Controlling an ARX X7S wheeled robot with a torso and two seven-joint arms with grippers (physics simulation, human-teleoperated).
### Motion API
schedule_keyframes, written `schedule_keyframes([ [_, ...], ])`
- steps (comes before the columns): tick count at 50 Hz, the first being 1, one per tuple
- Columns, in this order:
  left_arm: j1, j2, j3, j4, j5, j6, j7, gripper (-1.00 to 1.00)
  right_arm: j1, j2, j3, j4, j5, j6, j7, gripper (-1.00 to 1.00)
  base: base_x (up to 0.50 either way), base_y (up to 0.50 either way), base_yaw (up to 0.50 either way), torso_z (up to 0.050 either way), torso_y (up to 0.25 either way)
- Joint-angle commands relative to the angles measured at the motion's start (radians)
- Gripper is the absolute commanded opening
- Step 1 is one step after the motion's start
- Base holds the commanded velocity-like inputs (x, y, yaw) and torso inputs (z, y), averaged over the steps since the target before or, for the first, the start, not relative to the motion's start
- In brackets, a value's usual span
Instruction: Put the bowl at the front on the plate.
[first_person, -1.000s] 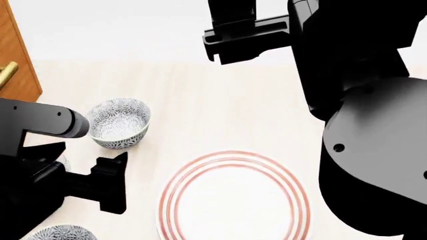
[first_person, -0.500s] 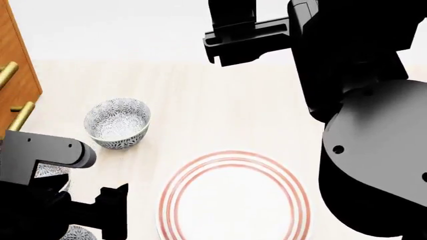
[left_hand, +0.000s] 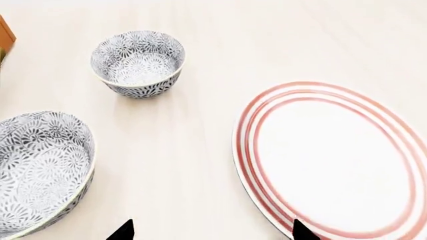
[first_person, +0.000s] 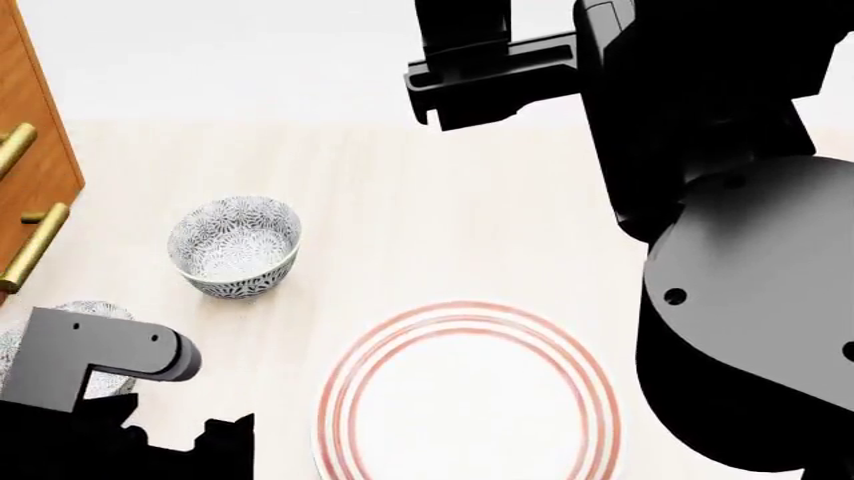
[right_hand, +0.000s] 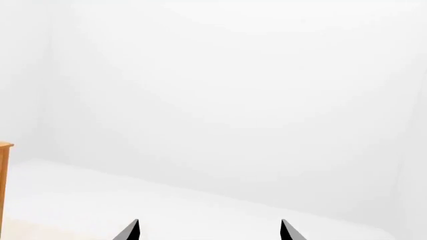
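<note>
**Both pincers empty; front bowl sits on worktop beside plate**

Left wrist view shows most: the plate, lg round, white, smooth, w/ three thin red rings near rim, lying flat on the pale wood-grain worktop. Left of it, apart w/ bare worktop between, is the middle bowl, deep, round, white w/ dense blue-grey floral print inside & out, thin pale rim; it's cut off by the frame edge. A second bowl, same pattern, stands further off, fully visible, upright, well apart from plate. Only the two dark fingertips of the left pincer show in that view, spread wide, nothing between them, one over bare worktop, the other at the plate's rim.

Head view gives what the wrist can't: the left arm's grey-black body low at the left, covering all of the front bowl, only part of the middle bowl showing. Far bowl and plate are clear. Also a brown wooden cabinet w/ brass bar handles at the worktop's left edge.

Right wrist view: mostly plain white wall & surface, w/ the brown cabinet's edge & a bit of worktop at the left, the right pincer tips wide apart, holding nothing. In head view that arm is raised high.
</note>
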Motion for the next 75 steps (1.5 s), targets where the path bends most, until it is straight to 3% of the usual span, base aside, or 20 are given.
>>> schedule_keyframes([
  [1,0.031,-0.011,0.021,-0.007,0.023,0.014,0.032,1.00,0.004,0.001,-0.006,0.001,0.002,-0.002,0.003,1.00,0.00,0.00,0.00,0.000,0.000],
  [47,0.150,-0.038,0.096,-0.034,0.114,0.084,0.105,1.00,-0.002,0.010,-0.024,-0.002,-0.001,-0.022,0.001,1.00,0.00,0.00,0.00,0.000,0.000],
  [75,0.160,-0.039,0.102,-0.057,0.063,0.072,0.068,1.00,0.007,0.017,-0.036,-0.005,0.005,-0.026,0.002,1.00,0.00,0.00,0.00,0.000,0.000],
])
